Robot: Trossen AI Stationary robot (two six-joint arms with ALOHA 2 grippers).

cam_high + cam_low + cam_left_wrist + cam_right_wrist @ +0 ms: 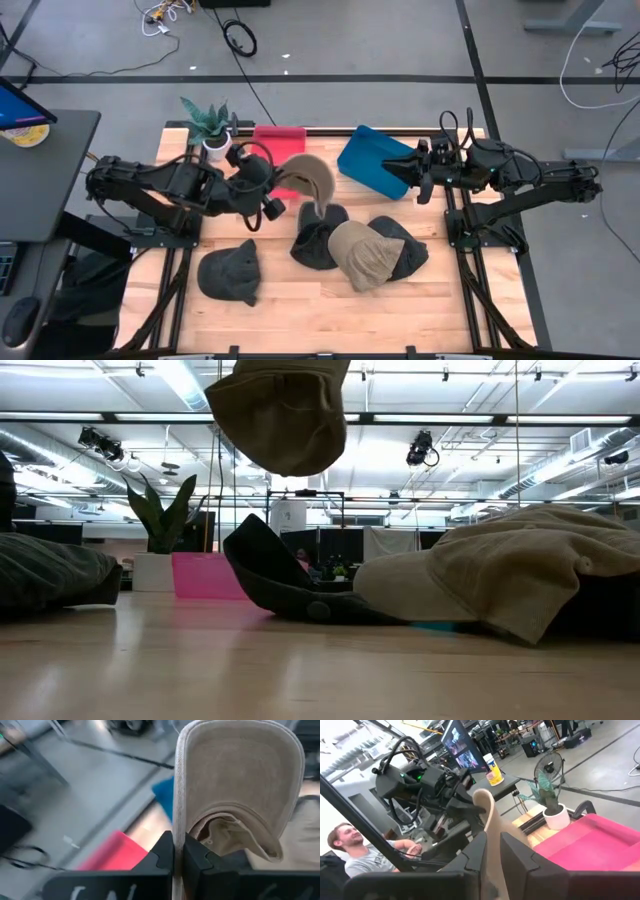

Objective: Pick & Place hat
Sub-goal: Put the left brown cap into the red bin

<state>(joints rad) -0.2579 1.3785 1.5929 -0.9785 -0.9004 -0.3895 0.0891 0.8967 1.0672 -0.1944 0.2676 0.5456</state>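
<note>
My left gripper point(272, 192) is shut on a tan cap point(308, 180) and holds it in the air over the table's far middle, by the pink bin point(280, 138). The cap shows high in the low view point(280, 410) and brim-up in the left wrist view point(240, 780). My right gripper point(412, 172) waits over the blue bin point(372, 160), fingers close together and empty. On the table lie a second tan cap point(362, 256) and three dark caps point(230, 272), point(318, 236), point(402, 246). My left gripper pinches the side edge of the tan cap's brim point(178, 822) between its two fingers. The fingers come about level from the table's left. The brim stands edge-on in the hold, with the crown point(225, 832) bunched beside it. The cap is lifted clear of the table.
A potted plant point(210, 125) stands at the far left corner beside the pink bin. The caps lie crowded at the table's middle and front. A person point(355, 850) sits beyond the table's left side, by a desk with monitors.
</note>
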